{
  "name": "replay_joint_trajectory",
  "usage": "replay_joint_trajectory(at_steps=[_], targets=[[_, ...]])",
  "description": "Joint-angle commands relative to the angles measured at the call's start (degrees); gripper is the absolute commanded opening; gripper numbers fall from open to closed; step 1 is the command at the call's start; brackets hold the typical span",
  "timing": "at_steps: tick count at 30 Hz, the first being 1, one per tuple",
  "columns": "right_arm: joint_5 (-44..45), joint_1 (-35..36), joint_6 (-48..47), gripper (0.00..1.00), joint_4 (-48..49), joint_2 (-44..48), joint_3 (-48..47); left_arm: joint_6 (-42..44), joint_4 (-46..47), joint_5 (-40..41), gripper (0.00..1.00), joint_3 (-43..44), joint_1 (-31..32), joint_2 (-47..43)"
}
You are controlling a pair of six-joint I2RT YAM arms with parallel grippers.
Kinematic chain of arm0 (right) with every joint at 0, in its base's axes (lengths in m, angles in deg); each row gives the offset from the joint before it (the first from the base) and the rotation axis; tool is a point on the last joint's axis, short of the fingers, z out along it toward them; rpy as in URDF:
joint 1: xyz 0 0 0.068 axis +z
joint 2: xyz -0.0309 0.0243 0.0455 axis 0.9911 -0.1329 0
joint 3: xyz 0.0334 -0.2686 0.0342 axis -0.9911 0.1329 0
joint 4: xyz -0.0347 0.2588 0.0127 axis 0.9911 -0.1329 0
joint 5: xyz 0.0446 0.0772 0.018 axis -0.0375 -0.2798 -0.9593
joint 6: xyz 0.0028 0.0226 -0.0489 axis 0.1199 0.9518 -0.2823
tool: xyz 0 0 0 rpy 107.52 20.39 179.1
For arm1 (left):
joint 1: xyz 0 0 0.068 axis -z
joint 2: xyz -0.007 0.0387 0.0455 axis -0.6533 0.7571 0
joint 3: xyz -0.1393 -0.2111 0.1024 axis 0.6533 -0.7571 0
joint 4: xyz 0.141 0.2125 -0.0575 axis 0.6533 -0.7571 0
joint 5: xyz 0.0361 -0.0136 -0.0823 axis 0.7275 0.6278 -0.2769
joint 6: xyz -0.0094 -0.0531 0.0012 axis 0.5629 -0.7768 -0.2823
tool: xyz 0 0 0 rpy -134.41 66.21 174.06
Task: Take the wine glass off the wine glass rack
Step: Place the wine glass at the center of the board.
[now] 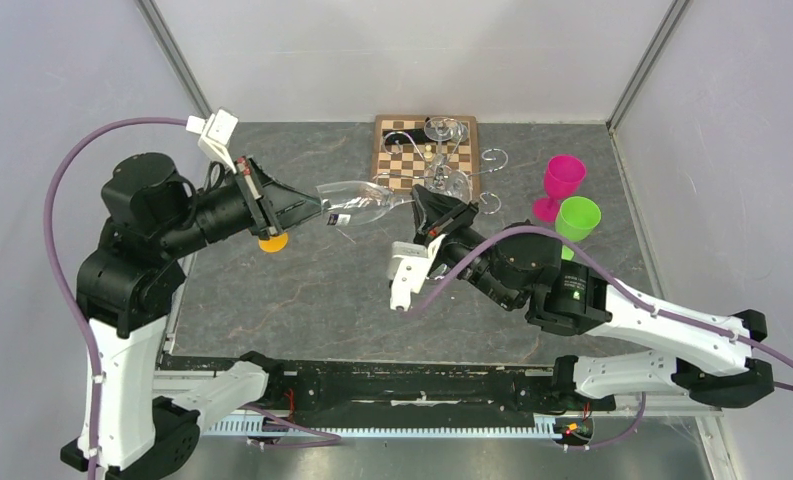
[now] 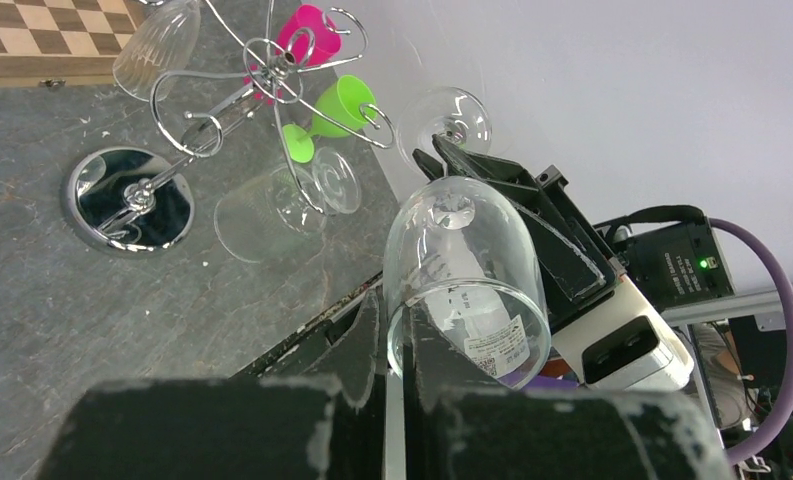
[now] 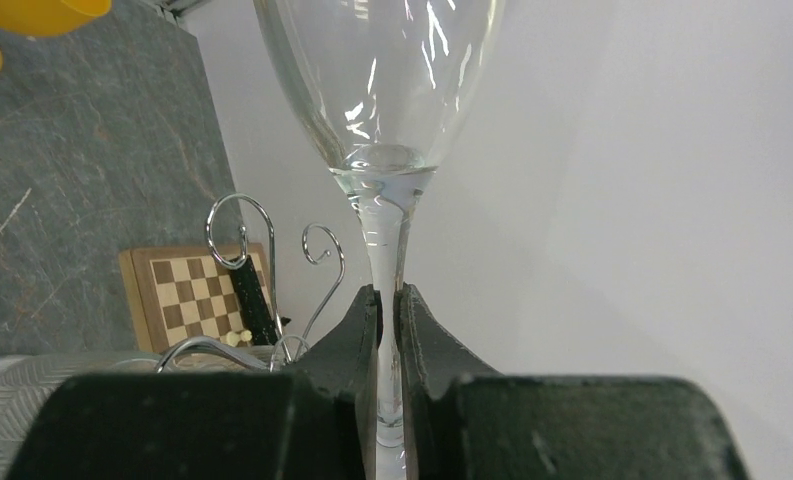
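Left hand (image 2: 397,345) pinches wine glass (image 2: 462,270) rim, right hand (image 3: 387,305) its stem.

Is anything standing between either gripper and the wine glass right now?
Nothing visible. The left gripper pinches the wine glass at its rim, and the right gripper clamps its stem; both touch it directly.
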Motion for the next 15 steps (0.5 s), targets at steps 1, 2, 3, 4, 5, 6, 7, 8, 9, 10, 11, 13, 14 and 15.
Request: replay_joint_trajectory(at_steps=[1, 2, 3, 4, 5, 6, 7, 8, 9, 10, 11, 13, 14, 15], targets=[[-1.80, 3.42, 0.69, 0.08, 5.72, 1.74, -1.08, 1.38, -0.13, -1.69, 0.02, 1.32, 0.36, -1.85], [-1.87, 4.33, 1.29, 0.08, 5.75, 2.09, -0.95, 1.11, -0.16, -1.84, 0.02, 1.28, 0.32, -2.21], [-2.24, 4.93, 1.81, 0.07, 5.66, 2.22, -0.86, 1.03, -0.19, -1.95, 0.02, 1.36, 0.35, -2.59], [-2.64, 5.76, 2.43, 0.06, 5.49, 2.26, -0.78, 0.76, -0.29, -2.08, 0.02, 1.47, 0.36, -2.97], [-2.70, 6.59, 2.74, 0.06, 5.33, 2.24, -0.76, 0.59, -0.43, -2.24, 0.02, 1.60, 0.37, -3.44], [-2.57, 7.52, 3.05, 0.05, 5.13, 2.11, -0.76, 0.45, -0.75, -2.44, 0.02, 1.75, 0.33, -3.68], [-2.26, 8.35, 3.40, 0.03, 5.11, 2.01, -0.68, 0.25, -0.96, -2.84, 0.02, 1.87, 0.28, -4.10], [-2.16, 9.30, 4.06, 0.01, 5.11, 1.90, -0.59, 0.23, -1.26, -3.25, 0.02, 1.88, 0.29, -4.47], [-2.05, 10.18, 4.52, 0.00, 4.97, 1.72, -0.42, 0.29, -1.70, -3.85, 0.02, 1.94, 0.28, -4.80], [-1.98, 10.88, 4.94, 0.00, 4.81, 1.57, -0.27, 0.52, -2.51, -4.14, 0.02, 2.05, 0.31, -5.04], [-1.76, 11.66, 5.44, 0.00, 4.76, 1.44, -0.01, 1.01, -3.41, -4.20, 0.02, 2.24, 0.29, -5.28], [-0.93, 12.94, 6.51, 0.00, 4.91, 1.25, 0.93, 2.23, -5.54, -4.46, 0.02, 2.52, 0.29, -5.67], [-0.69, 13.59, 7.53, 0.00, 4.93, 1.26, 1.43, 2.92, -6.86, -4.46, 0.02, 2.81, 0.36, -5.84], [-0.55, 14.10, 8.37, 0.00, 4.87, 1.21, 1.93, 3.72, -7.78, -4.61, 0.02, 3.14, 0.32, -6.03]])
